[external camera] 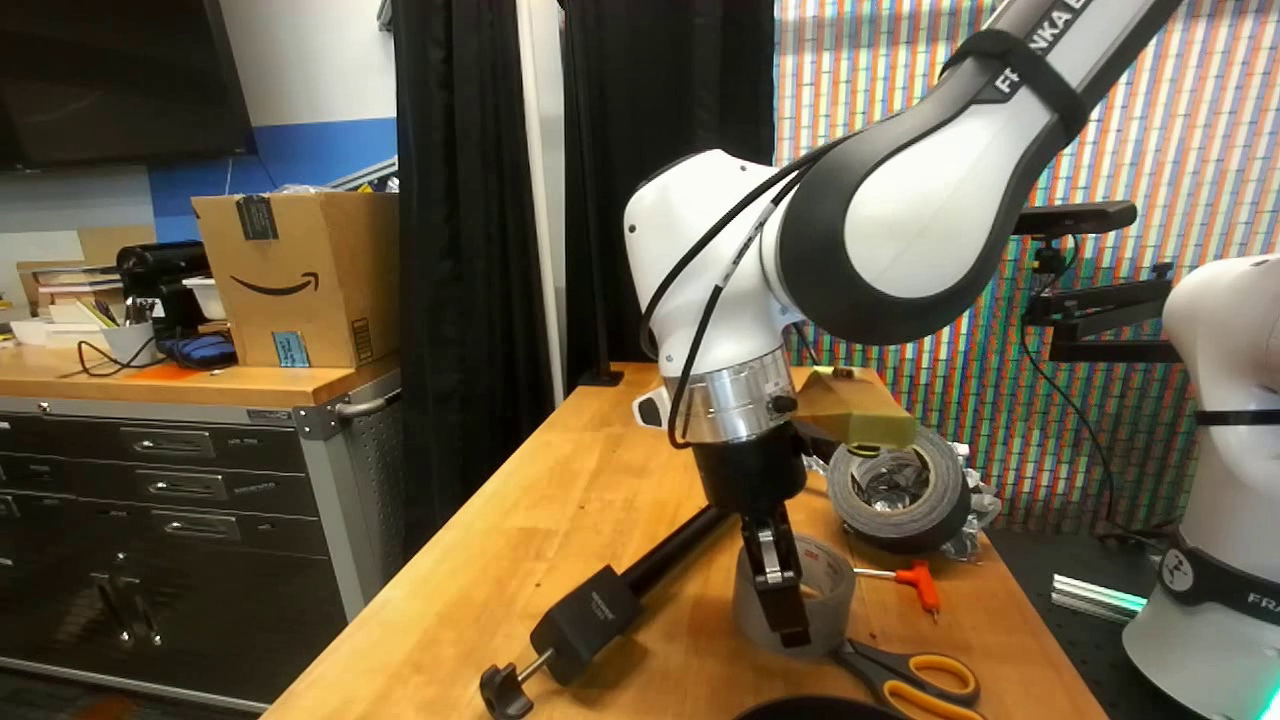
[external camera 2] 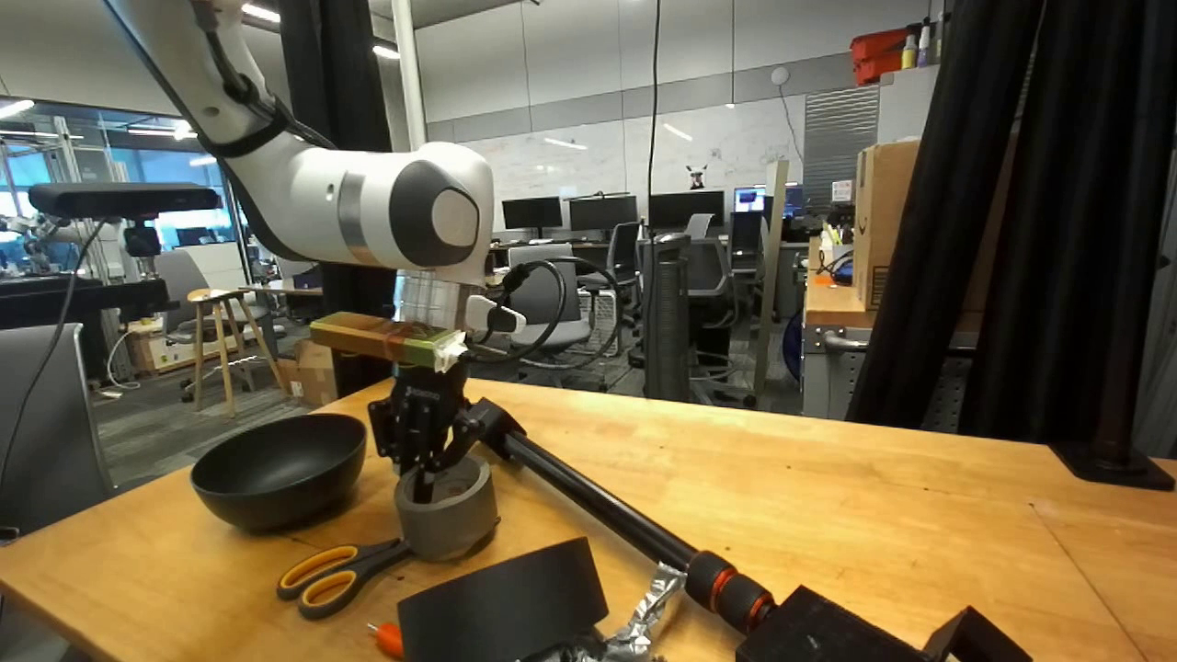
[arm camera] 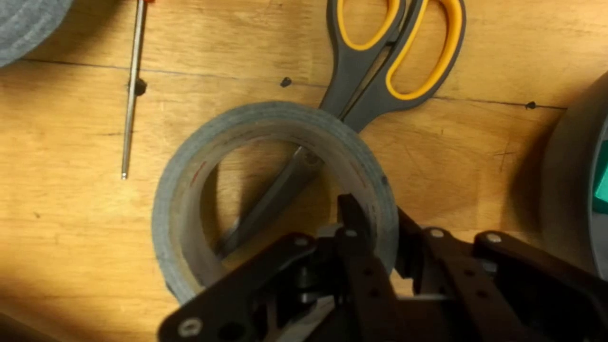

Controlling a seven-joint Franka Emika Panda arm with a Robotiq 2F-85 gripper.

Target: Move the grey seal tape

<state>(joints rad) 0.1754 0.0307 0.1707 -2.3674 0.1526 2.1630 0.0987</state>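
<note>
The grey seal tape (external camera: pixel 832 615) is a squat grey roll with its open side up. It also shows in an exterior view (external camera 2: pixel 451 522) and in the wrist view (arm camera: pixel 167 223). My gripper (arm camera: pixel 377 213) has one finger inside the roll and one outside, shut on the tape's wall. In both exterior views the gripper (external camera: pixel 785 622) (external camera 2: pixel 416 483) points down at the roll. The scissors (arm camera: pixel 368 78) pass under the roll, and their blades show through its hole. I cannot tell whether the roll rests on them or hangs just above.
A dark bowl (external camera 2: pixel 280 473) stands beside the roll, with a green thing (arm camera: pixel 601 185) inside. A larger dark tape roll (external camera: pixel 900 505) with foil, an orange-handled hex tool (external camera: pixel 915 580) and a black pole with a clamp (external camera: pixel 600 615) lie around it on the wooden table (external camera: pixel 480 560).
</note>
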